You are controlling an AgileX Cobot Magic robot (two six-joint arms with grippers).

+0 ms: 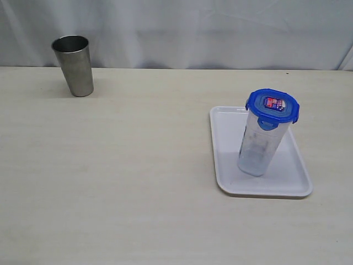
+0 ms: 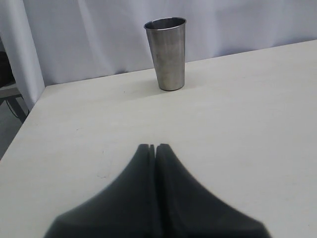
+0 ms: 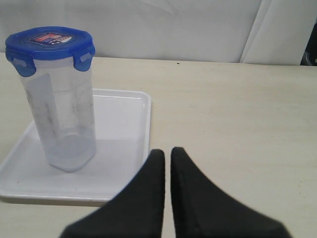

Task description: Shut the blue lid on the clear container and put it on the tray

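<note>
the left jaws are pressed together, tip against tip, and nothing is between them. they hang over the bare pale surface [image 2: 237,124]. well ahead of them, almost straight in line with the tips, a metal cup [image 2: 168,54] stands upright with its open mouth up. it is near the far edge of the surface, close to the white cloth [image 2: 89,34] that hangs behind. nothing else lies between these jaws and the cup.

the right jaws are closed too. only a thin dark slit shows between the two tips, and they pinch nothing. they are over the surface, free of everything.

the white tray [image 3: 124,124] lies flat on the surface in front of the right jaws and off to one side of them. its nearest corner comes close to the tips but does not touch them. the clear container [image 3: 62,119] stands on its base inside the tray, upright, farther from the jaws than that corner and clearly apart from them. the blue lid [image 3: 49,39] sits on top of the container and covers the mouth fully. the flaps that can be seen are folded down against the rim. a small red and blue sticker [image 3: 49,37] is on the top of the lid. the container looks empty, with faint marks on its wall.
</note>
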